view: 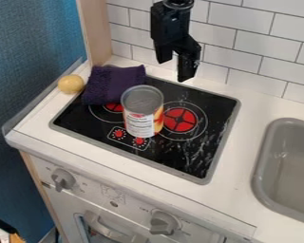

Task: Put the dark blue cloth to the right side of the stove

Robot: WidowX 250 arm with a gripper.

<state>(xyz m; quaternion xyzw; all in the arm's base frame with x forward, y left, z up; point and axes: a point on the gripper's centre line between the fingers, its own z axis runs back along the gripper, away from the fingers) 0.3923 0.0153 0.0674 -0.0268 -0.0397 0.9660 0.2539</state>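
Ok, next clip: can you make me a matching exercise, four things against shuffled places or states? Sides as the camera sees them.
Things
1. Dark cloth
2. Can
3. Yellow round object
4. Sink

Places or states
A. Upright near the middle of the stove
B. Grey, set into the counter right of the stove
C. Bunched over the stove's back left corner
D. Left of the stove, next to the cloth

Pairs: 1-C, 2-A, 3-D, 4-B
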